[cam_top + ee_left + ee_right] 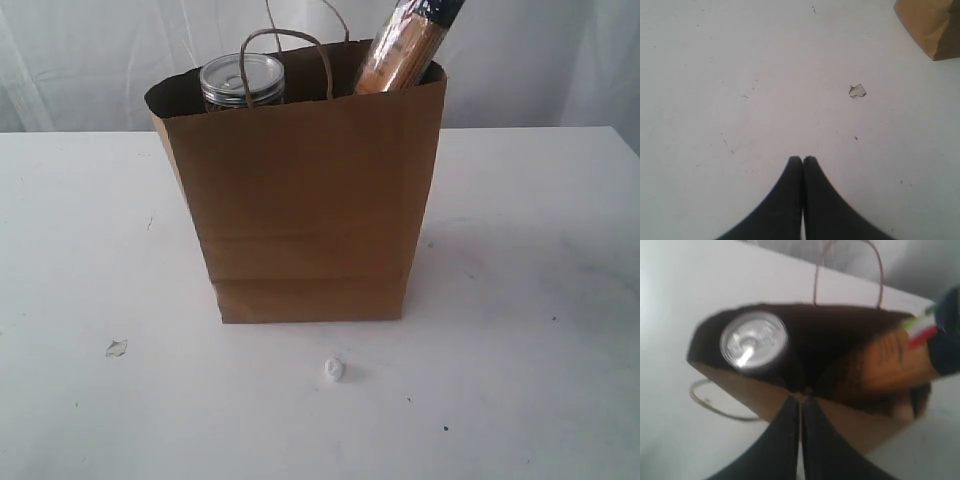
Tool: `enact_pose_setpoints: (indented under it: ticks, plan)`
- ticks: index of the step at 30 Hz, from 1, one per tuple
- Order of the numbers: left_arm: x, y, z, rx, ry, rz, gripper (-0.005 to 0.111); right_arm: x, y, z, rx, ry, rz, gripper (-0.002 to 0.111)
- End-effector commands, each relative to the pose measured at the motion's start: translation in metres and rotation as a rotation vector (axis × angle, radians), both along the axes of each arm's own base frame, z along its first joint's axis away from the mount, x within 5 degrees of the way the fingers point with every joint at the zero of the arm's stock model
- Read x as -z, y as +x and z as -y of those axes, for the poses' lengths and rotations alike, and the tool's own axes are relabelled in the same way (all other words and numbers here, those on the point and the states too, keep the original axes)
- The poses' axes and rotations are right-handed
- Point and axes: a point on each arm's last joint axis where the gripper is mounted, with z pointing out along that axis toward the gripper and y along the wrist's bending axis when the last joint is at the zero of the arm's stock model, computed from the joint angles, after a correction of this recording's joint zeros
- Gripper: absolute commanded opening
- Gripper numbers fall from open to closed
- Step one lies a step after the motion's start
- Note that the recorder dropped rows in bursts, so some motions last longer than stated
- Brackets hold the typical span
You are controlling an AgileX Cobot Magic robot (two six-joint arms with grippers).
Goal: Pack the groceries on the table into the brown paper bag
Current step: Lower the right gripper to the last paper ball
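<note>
The brown paper bag (310,210) is being seen standing upright on the table (80,250), midway along its width and nearer the edge by the white curtain (80,60). Two groceries are being held inside it. The dark can (243,80) is showing its silvery top at one side of the mouth, and the long spaghetti packet (405,45) is being leaned into the opposite corner, poking above the rim. The left gripper (802,159) is being shown pressed together and empty over bare tabletop, near a torn scrap (857,91). The right gripper (801,397) is being shown closed on nothing, by the bag's open mouth.
</note>
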Motion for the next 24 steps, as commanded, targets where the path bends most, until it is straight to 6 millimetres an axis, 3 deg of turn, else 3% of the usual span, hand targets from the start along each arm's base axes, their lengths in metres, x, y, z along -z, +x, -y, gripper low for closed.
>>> enact_pose_setpoints:
  ticks: [1,6,13,18,24]
  plan:
    - [0.003,0.0,0.0,-0.001,-0.006,-0.012,0.0,0.016,-0.004,0.017,0.073,-0.165,-0.072,0.0]
    - [0.003,0.0,0.0,-0.001,-0.006,-0.012,0.0,0.049,-0.004,0.018,0.19,-0.28,-0.136,0.0]
    - [0.003,0.0,0.0,-0.001,-0.006,-0.012,0.0,0.111,-0.04,-0.017,0.169,-0.51,-0.16,0.0]
    - [0.003,0.0,0.0,-0.001,-0.006,-0.012,0.0,0.153,-0.062,-0.055,-0.034,-0.435,-0.104,0.0]
    - [0.003,0.0,0.0,-0.001,-0.006,-0.012,0.0,0.202,-0.065,-0.07,-0.074,-0.372,-0.189,0.004]
